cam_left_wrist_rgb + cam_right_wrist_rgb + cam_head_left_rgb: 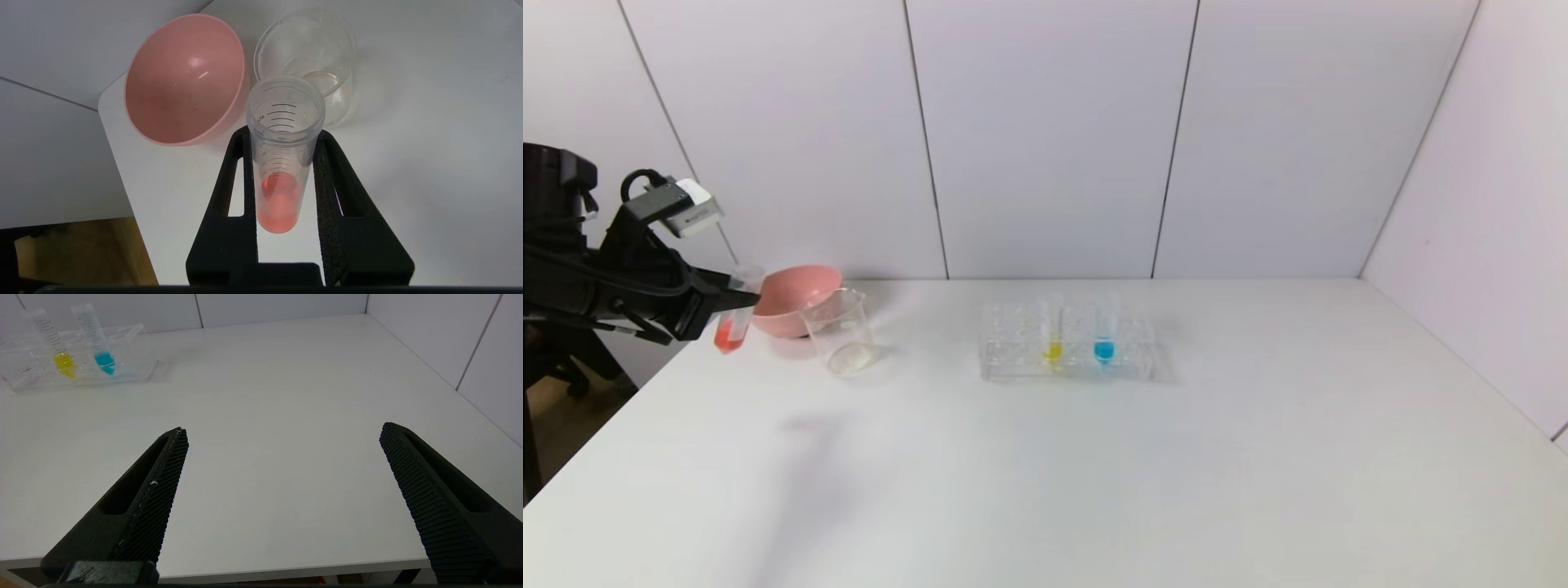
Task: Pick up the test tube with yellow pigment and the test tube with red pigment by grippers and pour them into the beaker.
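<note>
My left gripper [737,298] is shut on the test tube with red pigment [730,331], holding it nearly upright above the table's far left edge, left of the beaker. In the left wrist view the tube [280,196] sits between the two black fingers [327,183], mouth up. The clear beaker [840,333] stands beside it and also shows in the left wrist view [327,81]. The test tube with yellow pigment [1054,347] stands in the clear rack [1068,367]; it also shows in the right wrist view [61,359]. My right gripper [282,437] is open and empty over the table's near edge.
A pink bowl [792,298] sits just behind the beaker, touching or nearly touching it. A tube with blue pigment [1104,347] stands in the rack right of the yellow one. White wall panels close the back and right sides.
</note>
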You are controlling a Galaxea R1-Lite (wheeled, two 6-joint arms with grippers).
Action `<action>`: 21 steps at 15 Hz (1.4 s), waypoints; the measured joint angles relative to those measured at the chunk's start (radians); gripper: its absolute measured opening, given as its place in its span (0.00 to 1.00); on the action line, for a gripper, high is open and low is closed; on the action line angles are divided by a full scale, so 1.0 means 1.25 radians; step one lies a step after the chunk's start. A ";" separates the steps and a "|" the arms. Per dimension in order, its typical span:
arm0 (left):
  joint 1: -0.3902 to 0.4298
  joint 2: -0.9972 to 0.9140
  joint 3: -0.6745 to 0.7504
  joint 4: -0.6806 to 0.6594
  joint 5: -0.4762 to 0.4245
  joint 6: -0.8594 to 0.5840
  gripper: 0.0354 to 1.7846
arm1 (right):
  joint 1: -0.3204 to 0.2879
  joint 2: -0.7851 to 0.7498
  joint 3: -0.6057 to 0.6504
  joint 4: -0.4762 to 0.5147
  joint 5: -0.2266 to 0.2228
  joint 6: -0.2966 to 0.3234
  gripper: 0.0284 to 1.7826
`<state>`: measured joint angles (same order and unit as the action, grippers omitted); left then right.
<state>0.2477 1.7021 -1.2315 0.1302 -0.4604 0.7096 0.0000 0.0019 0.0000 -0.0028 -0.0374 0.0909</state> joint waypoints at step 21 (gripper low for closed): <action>-0.121 0.280 -0.618 0.578 0.294 0.244 0.22 | 0.000 0.000 0.000 0.000 0.000 0.000 0.96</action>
<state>0.0966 2.0521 -2.0036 0.8528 -0.0928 1.0149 0.0000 0.0017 0.0000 -0.0028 -0.0374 0.0913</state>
